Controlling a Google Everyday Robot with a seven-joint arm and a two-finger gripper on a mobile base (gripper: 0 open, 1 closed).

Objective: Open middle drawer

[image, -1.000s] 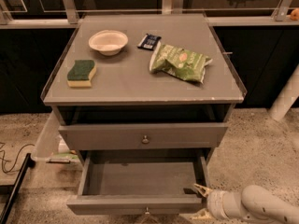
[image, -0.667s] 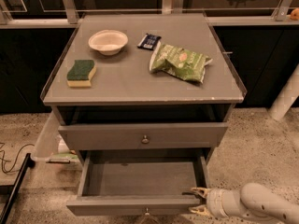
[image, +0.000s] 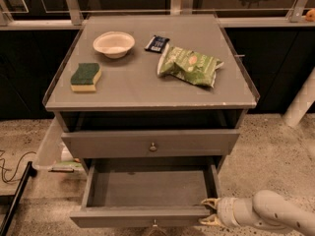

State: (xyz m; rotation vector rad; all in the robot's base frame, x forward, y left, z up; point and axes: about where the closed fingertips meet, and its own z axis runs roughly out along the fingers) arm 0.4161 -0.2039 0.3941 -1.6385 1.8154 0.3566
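Note:
The middle drawer [image: 147, 187] is pulled out below the upper drawer; its inside is plain grey and bare, and its round knob [image: 155, 224] shows at the bottom edge. My gripper [image: 208, 211] is at the right end of the open drawer's front panel, its two yellowish fingers [image: 210, 201] closed. The pale arm reaches in from the lower right.
The upper drawer [image: 153, 145] with a round knob is closed. On the cabinet top lie a white bowl [image: 113, 44], a green-yellow sponge [image: 85, 76], a green chip bag [image: 189, 65] and a small dark packet [image: 157, 43]. A cable [image: 10, 168] lies on the floor at left.
My gripper has barely moved at the drawer's right corner. The drawer stays open about as far as before.

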